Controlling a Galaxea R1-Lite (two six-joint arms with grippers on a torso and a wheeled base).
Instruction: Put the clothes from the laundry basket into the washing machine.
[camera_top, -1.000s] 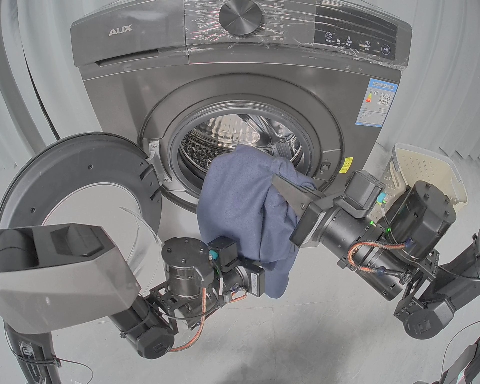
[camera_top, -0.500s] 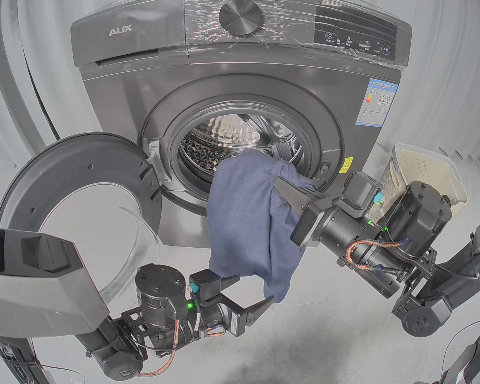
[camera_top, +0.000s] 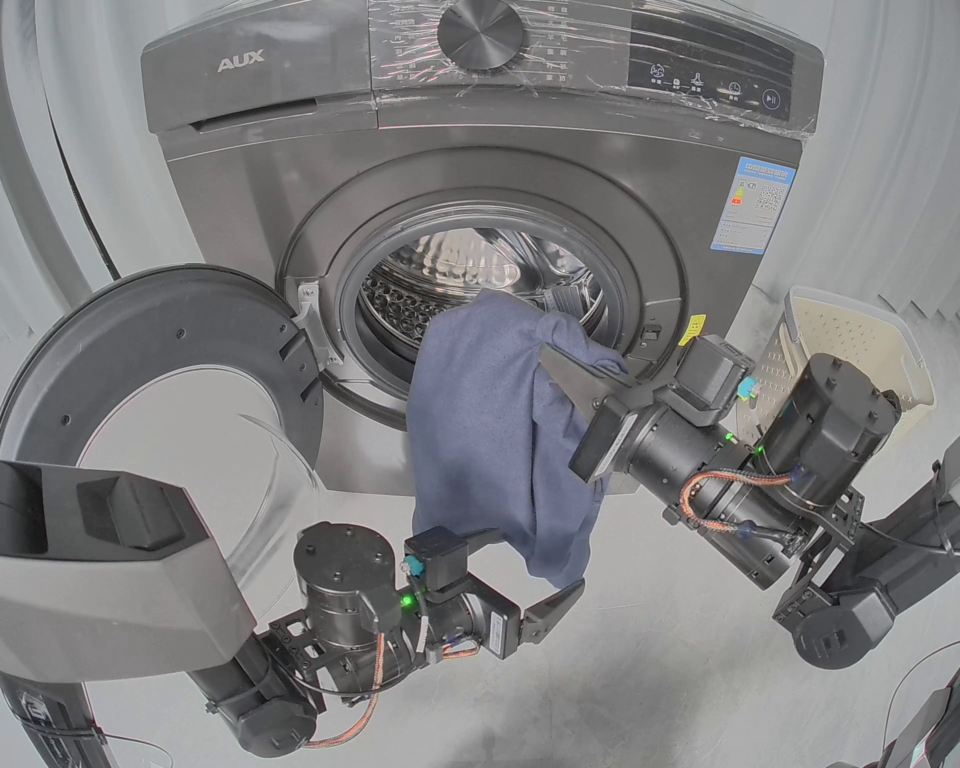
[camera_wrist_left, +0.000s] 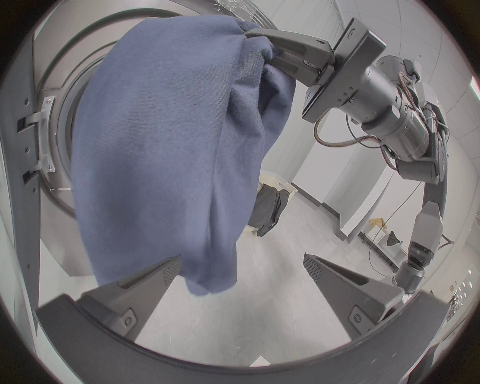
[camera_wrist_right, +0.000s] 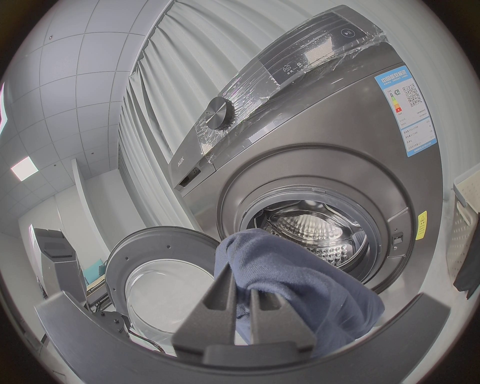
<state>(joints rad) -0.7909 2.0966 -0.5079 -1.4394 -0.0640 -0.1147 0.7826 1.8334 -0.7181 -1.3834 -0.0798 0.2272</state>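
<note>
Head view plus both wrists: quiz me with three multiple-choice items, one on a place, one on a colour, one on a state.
1. Where is the garment?
A. hanging in front of the drum, held by the right end effector
B. wholly inside the drum
C. held by the left end effector

2. What colour is the garment?
A. red
B. white
C. blue

3. How is the left end effector?
A. shut on the garment
B. open
C. shut on nothing

Key:
1 A: the cloth hangs from the shut right end effector, in front of the drum's opening.
2 C: the head view and both wrist views show it as blue.
3 B: its fingers stand spread apart near the garment's lower edge.
</note>
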